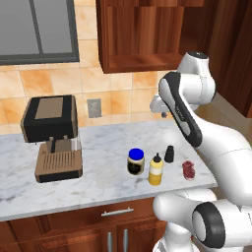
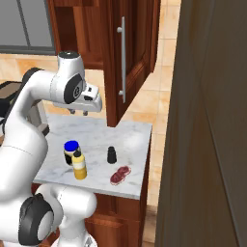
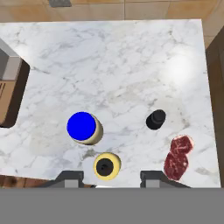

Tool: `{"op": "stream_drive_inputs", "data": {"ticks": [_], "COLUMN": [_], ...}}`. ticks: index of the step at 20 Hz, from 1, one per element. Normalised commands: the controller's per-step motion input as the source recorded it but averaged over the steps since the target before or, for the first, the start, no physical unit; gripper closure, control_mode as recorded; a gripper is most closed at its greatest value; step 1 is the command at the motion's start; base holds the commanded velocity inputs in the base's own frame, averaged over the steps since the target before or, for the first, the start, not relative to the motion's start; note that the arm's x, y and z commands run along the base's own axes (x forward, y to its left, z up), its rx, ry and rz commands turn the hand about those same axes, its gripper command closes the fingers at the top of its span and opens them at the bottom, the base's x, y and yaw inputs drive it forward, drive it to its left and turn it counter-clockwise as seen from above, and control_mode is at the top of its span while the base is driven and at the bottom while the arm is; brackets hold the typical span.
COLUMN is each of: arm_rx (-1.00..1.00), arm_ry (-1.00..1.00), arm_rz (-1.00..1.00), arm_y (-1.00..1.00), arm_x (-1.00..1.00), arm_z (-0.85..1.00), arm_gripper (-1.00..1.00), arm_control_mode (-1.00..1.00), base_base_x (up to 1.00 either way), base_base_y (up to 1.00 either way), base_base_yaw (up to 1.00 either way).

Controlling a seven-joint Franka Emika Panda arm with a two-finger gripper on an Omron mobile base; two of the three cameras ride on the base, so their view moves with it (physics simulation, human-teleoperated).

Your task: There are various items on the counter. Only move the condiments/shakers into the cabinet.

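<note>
1. The pincer (image 3: pixel 111 176) is hanging high above the counter (image 3: pixel 131 65), its fingers standing apart and gripping nothing.
2. Below it, the yellow bottle (image 3: pixel 106 166) is sitting between the fingertips' line of sight; the blue-lidded jar (image 3: pixel 83 127) is standing just beyond, the black shaker (image 3: pixel 155 119) off to one side, the red meat (image 3: pixel 177 157) near it.
3. The right base view is showing the cabinet (image 2: pixel 132 58) door swinging open; the left base view is showing a coffee machine (image 1: pixel 51 138).
</note>
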Motion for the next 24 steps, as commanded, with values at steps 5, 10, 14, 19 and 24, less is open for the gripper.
{"op": "stream_drive_inputs", "data": {"ticks": [5,10,14,19,24], "arm_rx": [-0.01,0.00,0.00,0.00,-0.03], "arm_ry": [0.00,0.00,0.00,0.04,0.03], "arm_rz": [0.00,0.00,0.00,0.00,0.00], "arm_y": [0.01,0.00,0.00,0.07,0.23], "arm_x": [-0.19,-0.63,-0.41,-0.26,-0.16], "arm_z": [-0.10,-0.55,-0.58,-0.48,-0.51], "arm_gripper": [-1.00,-1.00,-1.00,-1.00,-1.00], "arm_control_mode": [-1.00,-1.00,-1.00,-1.00,-1.00], "base_base_x": [0.00,0.00,0.00,0.00,0.00], "base_base_y": [0.00,0.00,0.00,0.00,0.00], "base_base_yaw": [0.00,0.00,0.00,0.00,0.00]}}
